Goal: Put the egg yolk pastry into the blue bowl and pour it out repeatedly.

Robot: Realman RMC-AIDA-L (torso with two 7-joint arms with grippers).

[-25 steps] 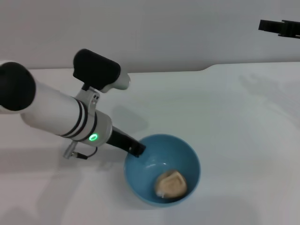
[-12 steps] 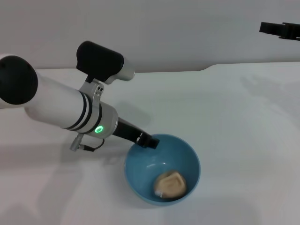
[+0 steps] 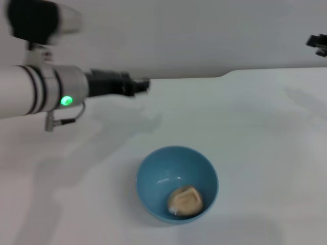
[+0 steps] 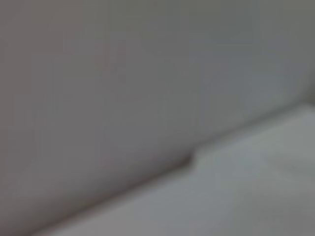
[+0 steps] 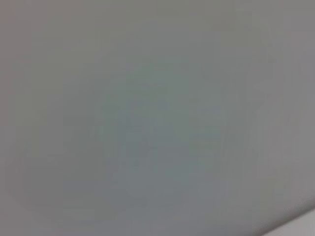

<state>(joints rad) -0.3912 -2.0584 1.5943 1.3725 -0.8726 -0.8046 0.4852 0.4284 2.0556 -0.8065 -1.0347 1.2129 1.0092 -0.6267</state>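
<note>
You have the small, lumpy beige egg yolk pastry (image 3: 186,200) lying inside the glossy light-blue round bowl (image 3: 153,173) on the white counter (image 3: 255,132). Your left pincer (image 3: 142,86) hangs level, up and left of the bowl, holding nothing; its opening cannot be told. The right pincer (image 3: 318,43) sits far right of the bowl.

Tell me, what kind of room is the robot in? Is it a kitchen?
Probably not a kitchen. It looks like a robot test bench: a bare white table, a plain grey wall, and just a blue bowl holding an egg yolk pastry. The left gripper hangs above the table.
</note>
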